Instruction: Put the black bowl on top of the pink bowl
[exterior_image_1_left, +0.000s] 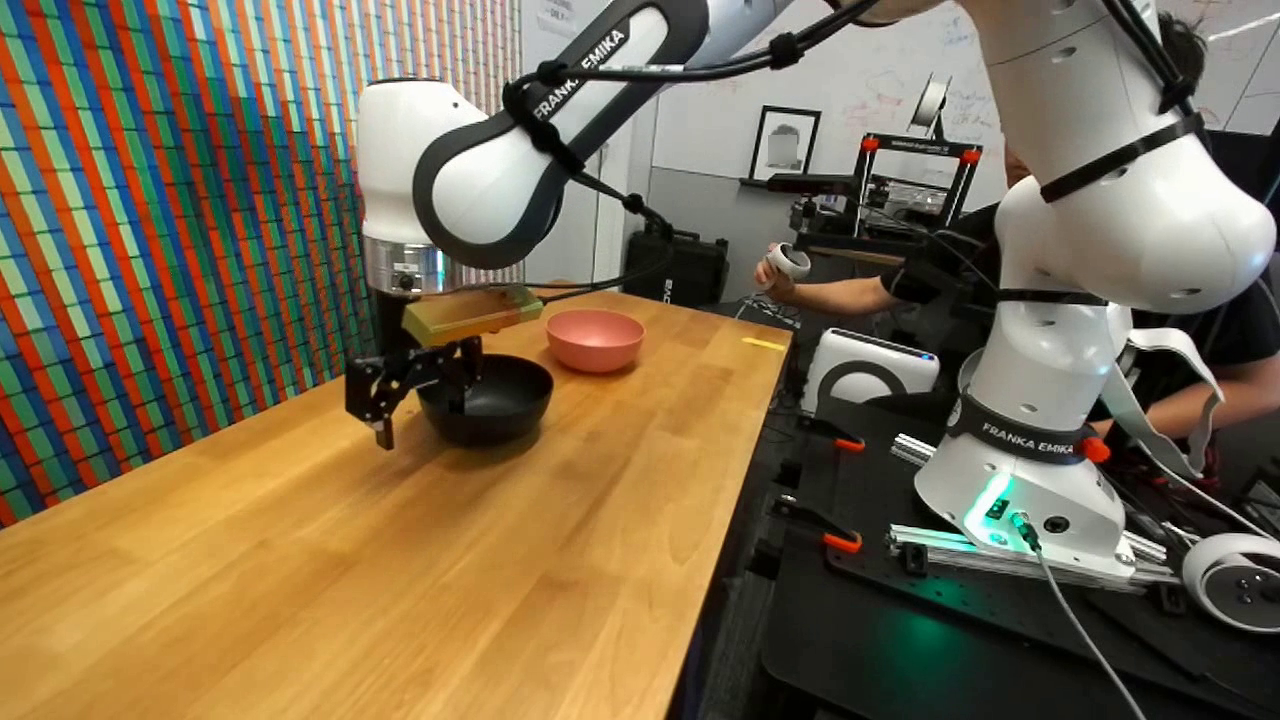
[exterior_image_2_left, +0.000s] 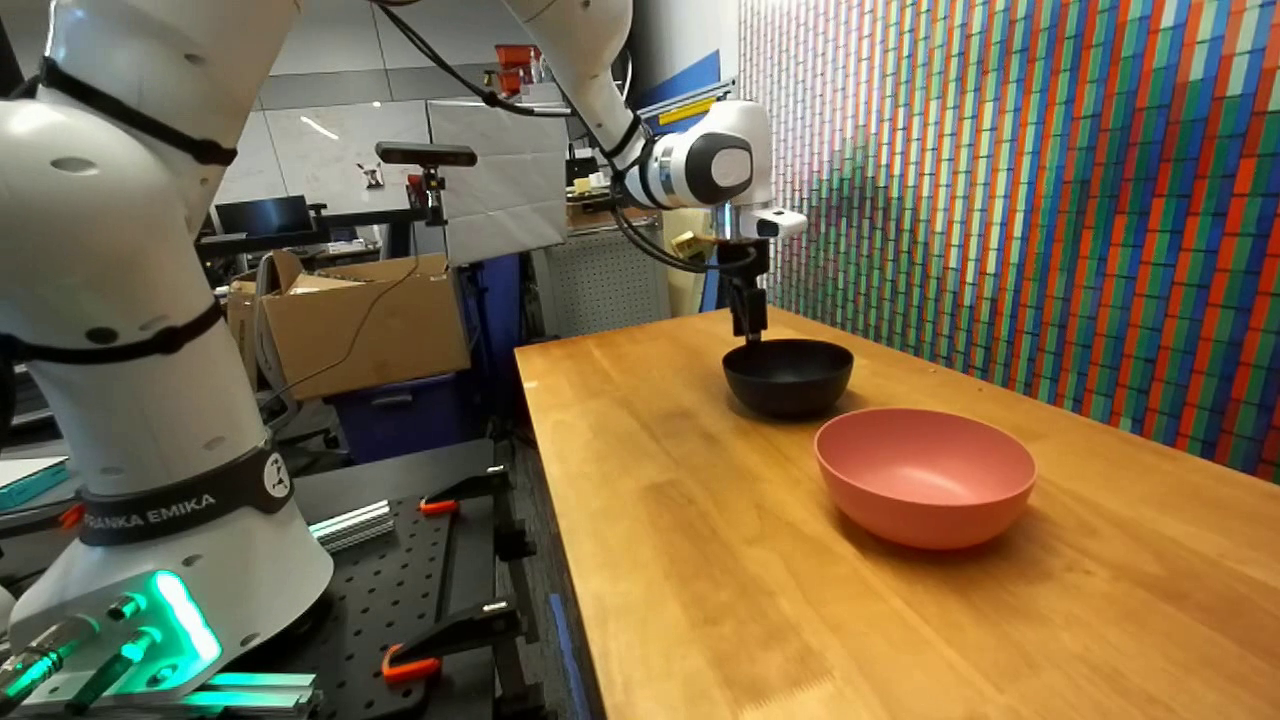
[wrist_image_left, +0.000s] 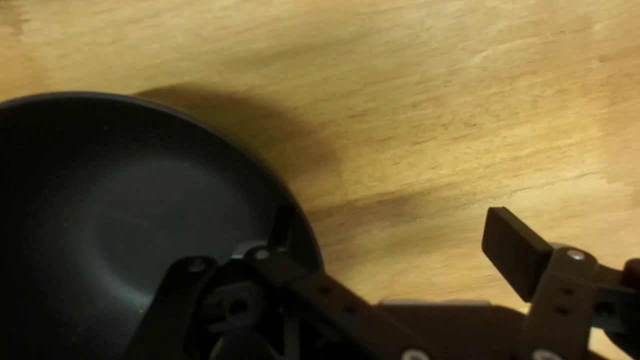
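The black bowl (exterior_image_1_left: 500, 400) stands upright on the wooden table, and it also shows in an exterior view (exterior_image_2_left: 790, 380) and large at the left of the wrist view (wrist_image_left: 150, 200). The pink bowl (exterior_image_1_left: 596, 342) stands upright beside it, apart, and shows closer in an exterior view (exterior_image_2_left: 925, 480); it is out of the wrist view. My gripper (wrist_image_left: 395, 240) is open and empty, pointing down at the black bowl's rim (exterior_image_1_left: 420, 410). One finger is over the bowl's inside and the other is outside over the table. Whether a finger touches the bowl cannot be told.
The wooden table (exterior_image_1_left: 480, 580) runs along a colourful tiled wall (exterior_image_2_left: 1050, 200). The robot base (exterior_image_1_left: 1040, 490) stands on a black mount beside the table, with clamps (exterior_image_2_left: 450, 640) near the edge. A person holding a controller (exterior_image_1_left: 790, 262) is behind the arm.
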